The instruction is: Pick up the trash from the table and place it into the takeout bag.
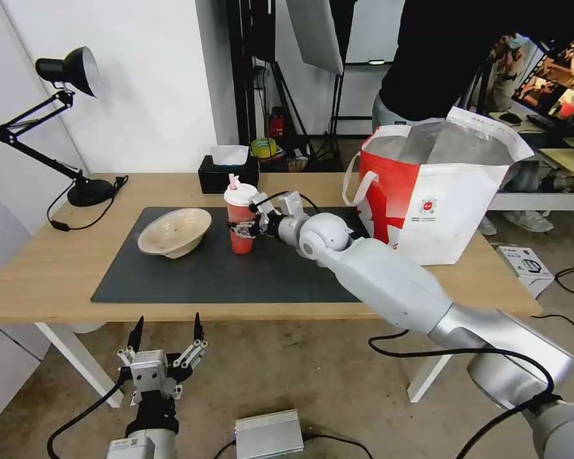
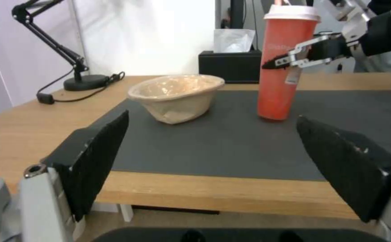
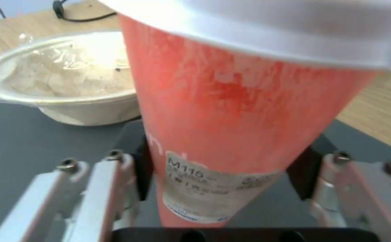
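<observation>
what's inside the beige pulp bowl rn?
The beige pulp bowl holds crumpled clear plastic film, with pale residue under it that I cannot identify. The red cup, flanked by the right gripper, covers the bowl's right part in the right wrist view.

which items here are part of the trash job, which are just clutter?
Job: red cup, right gripper closing around it; beige pulp bowl on the mat; takeout bag; table.
Clutter: desk lamp; tissue box. Left gripper open, parked below the table edge.
</observation>
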Tool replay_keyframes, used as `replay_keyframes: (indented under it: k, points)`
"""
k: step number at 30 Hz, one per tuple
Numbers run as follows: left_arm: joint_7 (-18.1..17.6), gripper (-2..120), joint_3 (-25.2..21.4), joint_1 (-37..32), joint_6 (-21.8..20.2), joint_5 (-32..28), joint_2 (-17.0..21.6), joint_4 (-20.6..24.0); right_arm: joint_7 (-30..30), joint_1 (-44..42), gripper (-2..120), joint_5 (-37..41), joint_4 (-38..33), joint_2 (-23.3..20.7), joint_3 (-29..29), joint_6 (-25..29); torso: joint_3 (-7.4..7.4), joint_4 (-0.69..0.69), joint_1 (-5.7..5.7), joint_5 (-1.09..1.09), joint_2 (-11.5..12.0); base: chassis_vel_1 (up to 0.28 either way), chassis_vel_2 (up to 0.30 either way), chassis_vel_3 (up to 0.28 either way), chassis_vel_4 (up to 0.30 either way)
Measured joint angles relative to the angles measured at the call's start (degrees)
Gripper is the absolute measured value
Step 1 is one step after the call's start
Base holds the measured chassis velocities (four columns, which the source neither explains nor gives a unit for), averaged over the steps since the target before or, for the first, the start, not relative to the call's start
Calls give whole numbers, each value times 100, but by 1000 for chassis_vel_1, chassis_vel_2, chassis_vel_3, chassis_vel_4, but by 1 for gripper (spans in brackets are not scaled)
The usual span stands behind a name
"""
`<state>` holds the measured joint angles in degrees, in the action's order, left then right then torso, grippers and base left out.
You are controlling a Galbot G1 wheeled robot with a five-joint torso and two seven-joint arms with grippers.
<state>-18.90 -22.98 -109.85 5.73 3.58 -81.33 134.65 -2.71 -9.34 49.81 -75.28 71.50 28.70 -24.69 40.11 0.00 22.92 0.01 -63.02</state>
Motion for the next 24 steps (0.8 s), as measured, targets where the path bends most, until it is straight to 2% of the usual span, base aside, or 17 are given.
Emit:
replay_keyframes:
  k: [4, 5, 8, 9, 12, 17, 24]
  points:
    - [0, 100, 3, -33, 1, 41, -1, 31, 82, 6, 36, 171, -311, -218, -49, -16, 0, 0, 0, 0, 0, 0, 0, 0, 0]
    - [0, 100, 3, -33, 1, 41, -1, 31, 82, 6, 36, 171, -311, -218, -49, -16, 0, 0, 0, 0, 0, 0, 0, 0, 0]
    - [0, 100, 33, -47, 1, 78, -23, 51, 135, -13, 23, 266, -546, -335, -153, -34, 0, 0, 0, 0, 0, 0, 0, 0, 0]
    - [0, 100, 33, -47, 1, 78, -23, 51, 135, -13, 23, 266, -546, -335, -153, -34, 0, 0, 0, 0, 0, 0, 0, 0, 0]
    - [0, 100, 39, -55, 1, 85, -23, 81, 233, -3, 12, 448, -985, -563, -295, -78, 0, 0, 0, 0, 0, 0, 0, 0, 0]
    - [0, 100, 25, -58, 2, 84, -10, 102, 423, 116, 6, 713, -1440, -865, -446, -186, 0, 0, 0, 0, 0, 0, 0, 0, 0]
    - [-3, 100, 36, -62, 4, 77, 5, 161, 806, 541, 3, 1338, -2434, -1757, -657, -457, 0, -1, 0, 0, 0, 0, 0, 0, 0]
